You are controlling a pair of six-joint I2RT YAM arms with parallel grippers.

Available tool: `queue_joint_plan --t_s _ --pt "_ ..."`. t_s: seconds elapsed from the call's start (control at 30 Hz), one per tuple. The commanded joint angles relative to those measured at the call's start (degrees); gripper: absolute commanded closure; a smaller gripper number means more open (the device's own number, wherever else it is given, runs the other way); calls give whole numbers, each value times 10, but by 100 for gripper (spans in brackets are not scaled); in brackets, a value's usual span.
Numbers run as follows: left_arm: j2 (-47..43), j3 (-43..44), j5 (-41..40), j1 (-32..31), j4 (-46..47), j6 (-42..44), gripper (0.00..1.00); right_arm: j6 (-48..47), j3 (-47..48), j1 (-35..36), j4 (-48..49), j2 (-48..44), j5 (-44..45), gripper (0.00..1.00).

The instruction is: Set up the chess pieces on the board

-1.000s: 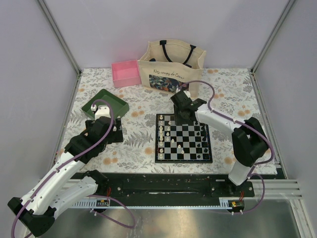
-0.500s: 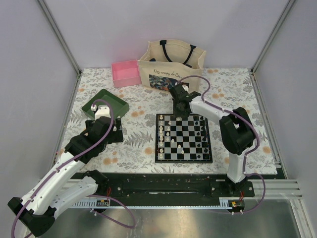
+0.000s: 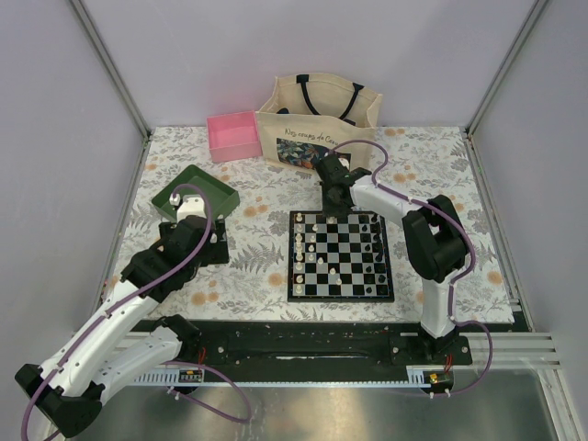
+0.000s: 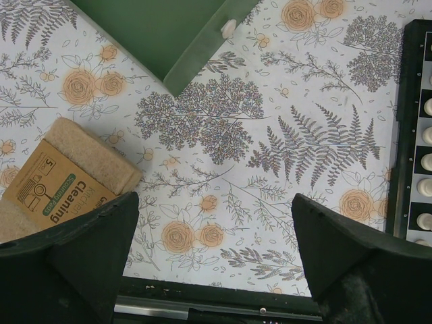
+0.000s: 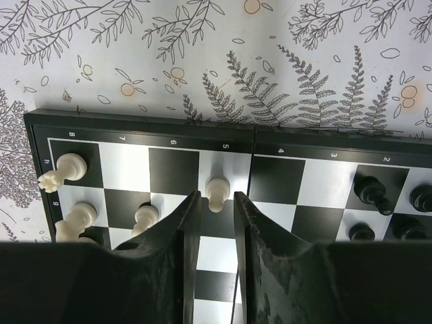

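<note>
The board (image 3: pixel 341 298) lies in the middle of the table, with cream-white chess pieces (image 3: pixel 308 243) on its left columns and black ones (image 3: pixel 375 243) on its right. My right gripper (image 3: pixel 333 211) hangs over the board's far edge. In the right wrist view its jaws (image 5: pixel 217 197) stand narrowly apart on either side of a white pawn (image 5: pixel 217 190) that stands on the board (image 5: pixel 135 122). Other white pieces (image 5: pixel 64 169) and black pieces (image 5: pixel 371 189) flank it. My left gripper (image 4: pixel 212 202) is wide open and empty over the floral cloth, left of the board (image 4: pixel 407 135).
A green tray (image 3: pixel 219 192) sits at the left, with a small cream object (image 4: pixel 229 28) on its rim. A pink box (image 3: pixel 232 134) and a tote bag (image 3: pixel 317 124) stand at the back. A pack of sponges (image 4: pixel 61 182) lies by my left finger.
My right arm has swung from over the board's far right part back to its far edge, and the gripper now sits around the white pawn. The left arm has not moved.
</note>
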Motion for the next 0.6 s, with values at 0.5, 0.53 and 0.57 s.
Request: queue_joint_plan --t_s 0.5,0.53,0.57 --pt "2 14 -13 4 14 -4 1 -9 26 -4 -8 8 -18 67" --pt "2 13 -13 3 13 -4 1 -9 29 -4 -11 11 -18 67" --pt "2 13 -13 3 13 -3 1 -9 29 -4 -12 12 -18 67"
